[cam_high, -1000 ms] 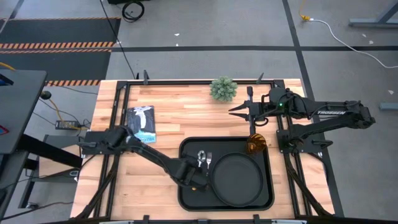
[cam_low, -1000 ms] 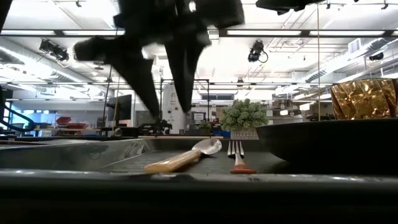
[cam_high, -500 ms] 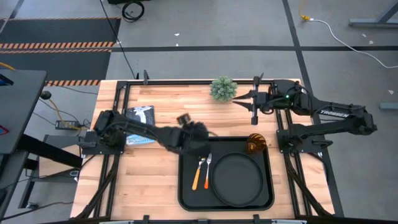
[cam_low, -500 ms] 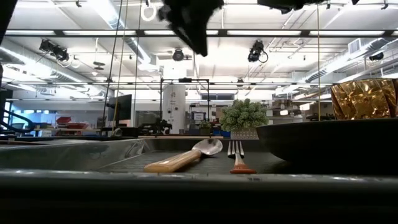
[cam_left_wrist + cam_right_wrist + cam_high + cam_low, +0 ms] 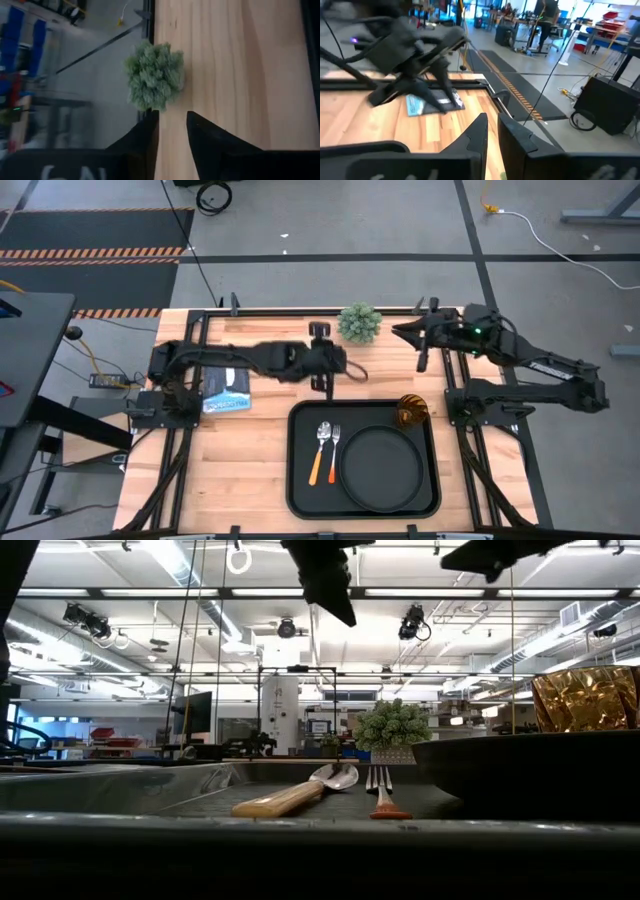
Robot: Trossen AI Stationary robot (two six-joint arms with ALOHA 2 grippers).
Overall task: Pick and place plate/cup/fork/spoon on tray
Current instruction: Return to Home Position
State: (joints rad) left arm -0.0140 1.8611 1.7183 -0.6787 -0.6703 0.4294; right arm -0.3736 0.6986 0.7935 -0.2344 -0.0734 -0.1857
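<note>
The black tray (image 5: 296, 480) lies at the near middle of the table. On it lie the round black plate (image 5: 380, 470), the orange-handled spoon (image 5: 321, 445) and, just to its right, the orange-handled fork (image 5: 334, 445), both flat on the tray floor left of the plate. The amber cup (image 5: 412, 412) stands upright at the tray's far right corner. My left gripper (image 5: 335, 358) hangs high above the table beyond the tray's far edge, near the plant, shut to a narrow gap (image 5: 172, 120) and empty. My right gripper (image 5: 398, 332) is raised at the far right, shut (image 5: 492, 120) and empty.
A small green potted plant (image 5: 358, 323) stands at the far edge between the two grippers. A blue-and-white booklet (image 5: 225, 385) lies on the table's left part, under my left arm. Bare wood shows left of the tray.
My left gripper has risen from low over the tray's left part, beside the spoon and fork, and swung toward the far edge near the plant; its fingers, wide apart then, have come together. The spoon and fork stay flat on the tray. My right gripper has drawn back toward the far right corner.
</note>
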